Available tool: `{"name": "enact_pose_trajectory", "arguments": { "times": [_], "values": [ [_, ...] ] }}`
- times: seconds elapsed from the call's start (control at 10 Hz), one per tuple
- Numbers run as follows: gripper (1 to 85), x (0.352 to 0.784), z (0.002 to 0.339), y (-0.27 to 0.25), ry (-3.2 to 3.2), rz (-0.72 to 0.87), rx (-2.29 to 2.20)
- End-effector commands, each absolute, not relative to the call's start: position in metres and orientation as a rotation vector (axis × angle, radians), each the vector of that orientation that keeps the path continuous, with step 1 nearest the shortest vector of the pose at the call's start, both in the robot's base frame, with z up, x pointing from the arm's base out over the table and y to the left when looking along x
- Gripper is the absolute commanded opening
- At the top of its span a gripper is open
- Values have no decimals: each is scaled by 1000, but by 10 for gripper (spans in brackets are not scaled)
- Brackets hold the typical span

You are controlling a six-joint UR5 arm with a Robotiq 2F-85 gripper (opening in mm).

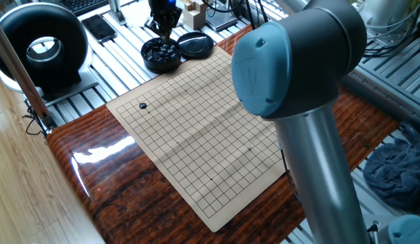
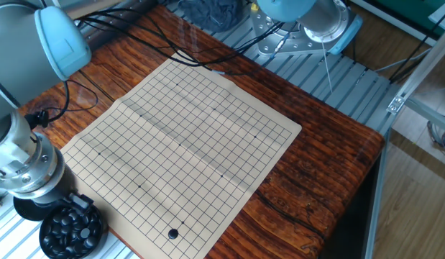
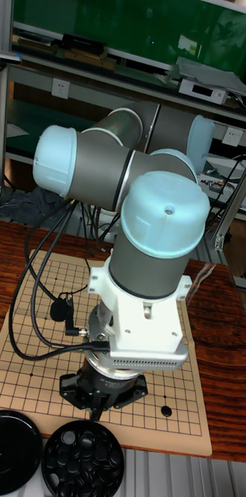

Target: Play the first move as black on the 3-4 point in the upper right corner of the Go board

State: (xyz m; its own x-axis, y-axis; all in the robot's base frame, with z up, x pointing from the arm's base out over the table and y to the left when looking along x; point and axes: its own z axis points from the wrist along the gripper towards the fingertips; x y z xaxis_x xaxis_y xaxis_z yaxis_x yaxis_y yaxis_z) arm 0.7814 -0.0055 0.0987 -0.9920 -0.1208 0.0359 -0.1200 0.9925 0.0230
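Observation:
The Go board (image 1: 196,129) lies flat on the wooden table. One black stone (image 1: 143,106) rests on it near a corner, also seen as the stone (image 2: 172,233) and the stone (image 3: 166,411). A bowl of black stones (image 1: 161,54) stands just off the board's edge, shown too as the bowl (image 2: 72,232) and the bowl (image 3: 82,458). My gripper (image 1: 165,28) hangs above the bowl's far rim, apart from the stone on the board. Its dark fingers point down, and nothing shows between them. They are shut.
The bowl's black lid (image 1: 195,45) lies next to the bowl. A round black device (image 1: 41,44) sits at the far left on the metal frame. My arm's big elbow (image 1: 298,61) blocks part of the board. Cables (image 2: 193,57) trail across the table behind the board.

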Motion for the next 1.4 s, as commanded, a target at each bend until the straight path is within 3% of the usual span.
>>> {"name": "enact_pose_trajectory", "arguments": {
  "times": [0.0, 0.6, 1.3],
  "values": [
    [13, 782, 100, 1, -3104, -78, 150],
    [120, 837, 89, 26, -3260, -196, 198],
    [180, 833, 79, 39, -3206, -261, 296]
  ]
}}
